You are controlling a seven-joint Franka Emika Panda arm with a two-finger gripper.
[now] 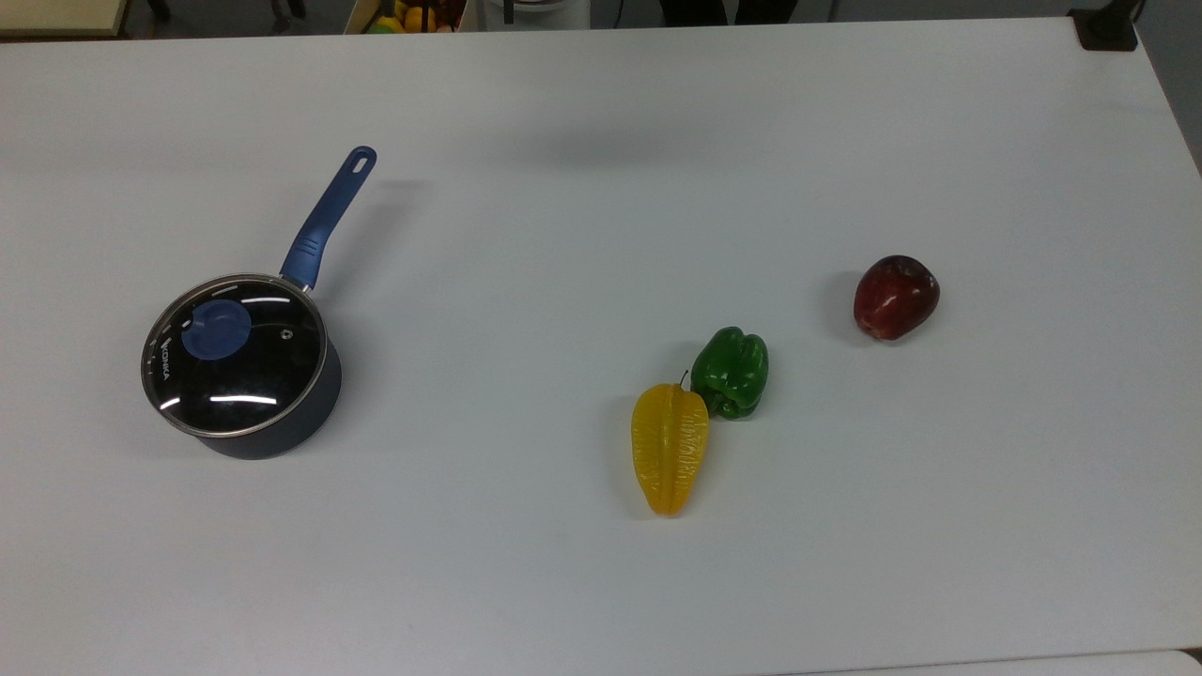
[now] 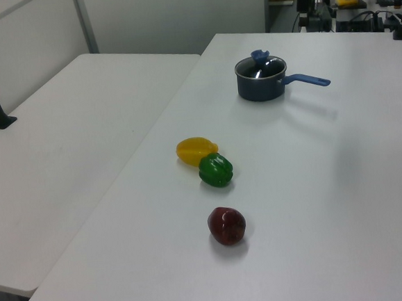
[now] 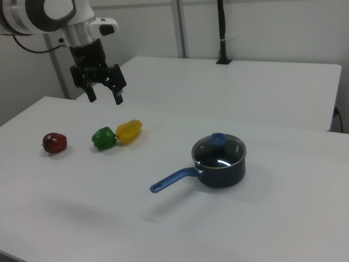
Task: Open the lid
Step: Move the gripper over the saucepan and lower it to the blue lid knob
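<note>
The round glass lid (image 1: 246, 376) (image 2: 261, 67) (image 3: 226, 146) with a blue knob (image 1: 217, 330) (image 3: 217, 139) sits flat on a dark saucepan (image 1: 282, 427) (image 2: 259, 88) (image 3: 223, 174) whose blue handle (image 1: 329, 218) (image 3: 173, 180) points to the top view's upper right. In the right view my gripper (image 3: 104, 98) hangs open and empty high above the table, up and to the left of the pan, with its fingers pointing down.
A yellow starfruit (image 1: 668, 445) (image 3: 128, 130) and a green pepper (image 1: 731, 372) (image 3: 103, 137) touch each other mid-table, and a red apple (image 1: 895, 296) (image 3: 54, 142) lies apart from them. A second white table (image 2: 55, 155) adjoins this one, with a black post (image 3: 221, 33) on it.
</note>
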